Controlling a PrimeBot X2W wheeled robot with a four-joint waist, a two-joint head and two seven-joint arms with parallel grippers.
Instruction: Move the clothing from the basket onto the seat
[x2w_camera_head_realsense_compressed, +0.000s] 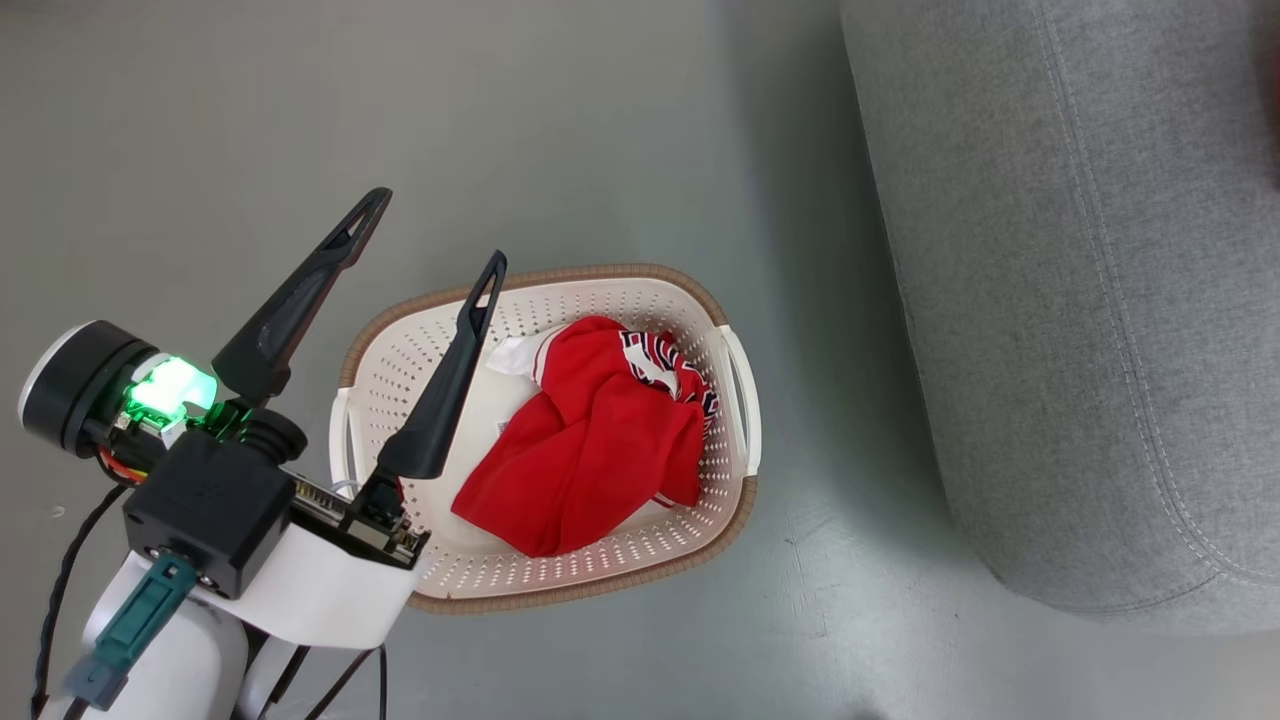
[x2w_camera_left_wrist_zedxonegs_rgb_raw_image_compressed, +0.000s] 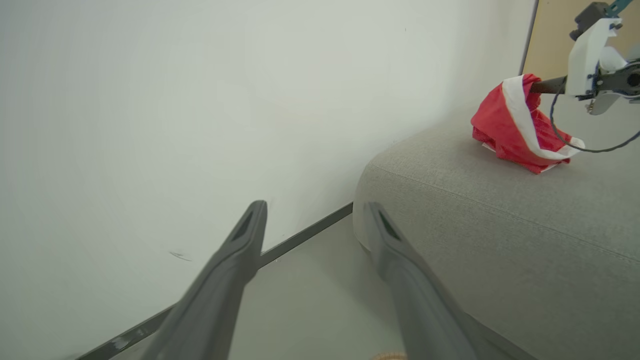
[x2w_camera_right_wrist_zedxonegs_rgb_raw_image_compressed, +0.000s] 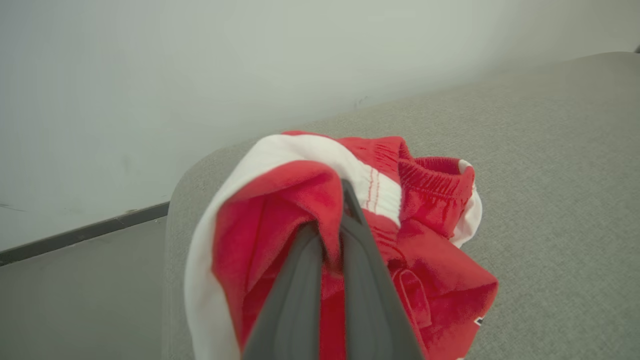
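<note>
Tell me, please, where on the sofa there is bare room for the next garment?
The sofa is bare from its rounded end beside the basket up to the red garment, and on the garment's far side too. It is crowded where the right claw pinches that garment.

Home-like room: grey sofa (x2w_camera_head_realsense_compressed: 1080, 300), laundry basket (x2w_camera_head_realsense_compressed: 620, 271), bare wall (x2w_camera_left_wrist_zedxonegs_rgb_raw_image_compressed: 200, 100)

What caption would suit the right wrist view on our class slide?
Closed right gripper holding red clothing on the grey sofa.
</note>
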